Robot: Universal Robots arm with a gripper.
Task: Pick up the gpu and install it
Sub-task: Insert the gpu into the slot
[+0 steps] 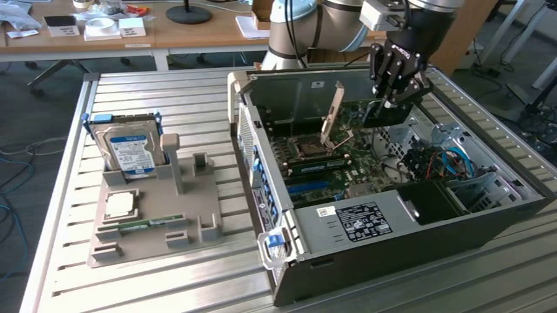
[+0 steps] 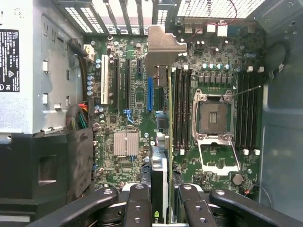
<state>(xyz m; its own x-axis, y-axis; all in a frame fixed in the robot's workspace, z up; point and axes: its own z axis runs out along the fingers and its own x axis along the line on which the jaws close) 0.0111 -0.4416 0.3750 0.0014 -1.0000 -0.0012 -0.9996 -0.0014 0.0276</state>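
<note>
The pincer [image 1: 393,103] was closed on the gpu [image 1: 385,116], a thin dark rectangular expansion card with a pale silver metal end bracket, and held it on edge inside the open dark grey steel computer case [image 1: 392,222]. The case lay on its side on the ribbed metal counter [image 1: 174,98], interior facing up. In the wrist view the black fingers [image 2: 139,201] clamped the card [image 2: 159,175] from both sides, and its bracket [image 2: 163,45] pointed toward the slotted rear wall of the case. The card hung over the green motherboard [image 2: 137,94], in line between the blue expansion slot [image 2: 150,94] and the bank of black memory slots [image 2: 182,109]. Whether its lower edge touched the board could not be determined. The square silver processor socket [image 2: 213,113] stood open beside the memory slots. On the exterior view's left, well apart from the case, a silver hard drive with a blue label [image 1: 129,153] stood upright in a beige moulded holder [image 1: 165,215].
</note>
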